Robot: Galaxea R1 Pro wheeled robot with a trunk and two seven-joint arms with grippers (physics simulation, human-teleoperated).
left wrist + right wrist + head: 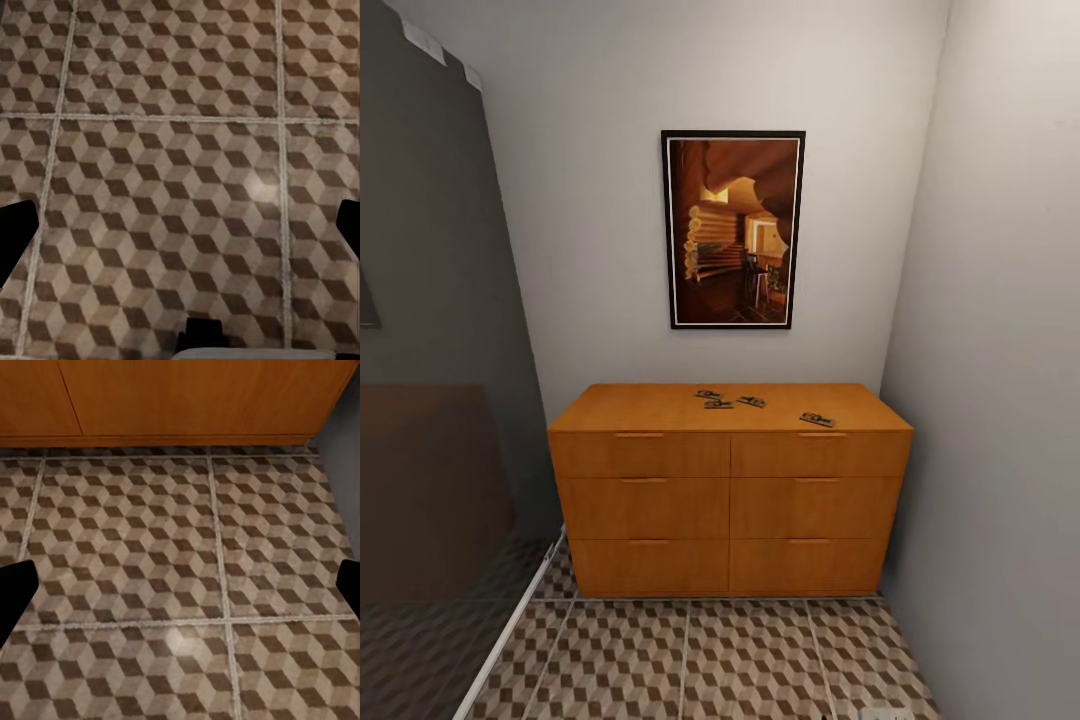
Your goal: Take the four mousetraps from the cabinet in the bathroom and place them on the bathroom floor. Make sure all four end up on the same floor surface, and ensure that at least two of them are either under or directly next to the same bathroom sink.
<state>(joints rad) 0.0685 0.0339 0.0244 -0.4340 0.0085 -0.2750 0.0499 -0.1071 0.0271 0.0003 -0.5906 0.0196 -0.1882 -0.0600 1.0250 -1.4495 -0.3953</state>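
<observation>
Centre of the head view: wide orange-brown cabinet (730, 490) against the back wall, drawers closed. On its flat top, four mousetraps: three clustered just right of middle (709, 394) (718, 405) (752, 402), the fourth (817, 419) apart toward the right front edge. Above, a framed picture (733, 229) on the wall. Along the bottom, cube-patterned bathroom floor (750, 660); at lower left, a pale strip (510, 635) bordering a grey panel. Left gripper (180, 232) over bare tiles, dark fingertips (15, 232) at opposite frame edges, spread wide, holding nothing. Right gripper (180, 592) likewise spread over tiles, fingertips (15, 589) far apart, cabinet base across the top of that frame.
</observation>
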